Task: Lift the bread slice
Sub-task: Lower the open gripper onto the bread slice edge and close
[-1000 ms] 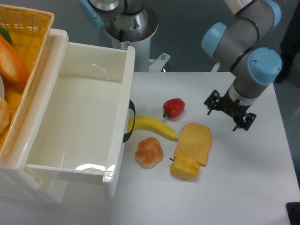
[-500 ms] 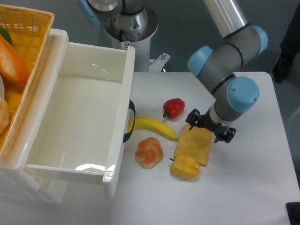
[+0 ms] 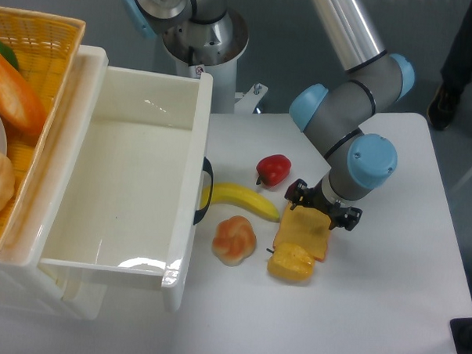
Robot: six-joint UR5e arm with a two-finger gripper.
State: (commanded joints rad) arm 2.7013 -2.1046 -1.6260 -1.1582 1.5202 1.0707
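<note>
Gripper [image 3: 321,206] position changed over the last second: it travelled from a spot well to the right of the bread slice [image 3: 304,231], clear of it, to directly over the slice's upper, rounded end. In the latest frame the black fingers straddled that end, one at the left top corner, one at the right, with orange crust visible between them. Jaws stood apart; no clamp on the bread was seen. Whether the tips had reached the white table [image 3: 389,270] could not be told from this view.

Bread slice itself had not moved. It lay flat just right of the banana [image 3: 243,199], its lower end touching or overlapping the yellow pepper [image 3: 290,262]. Bun [image 3: 234,240] sat left of the slice, apart from it. Red pepper [image 3: 274,170] lay above the slice, near the left finger.

Judgement: approach phase looked nearly finished, grasp not yet made. Closing across the slice's width seemed the next call. Risk noted: flat slice may slip from the fingers, and the yellow pepper may be nudged.
</note>
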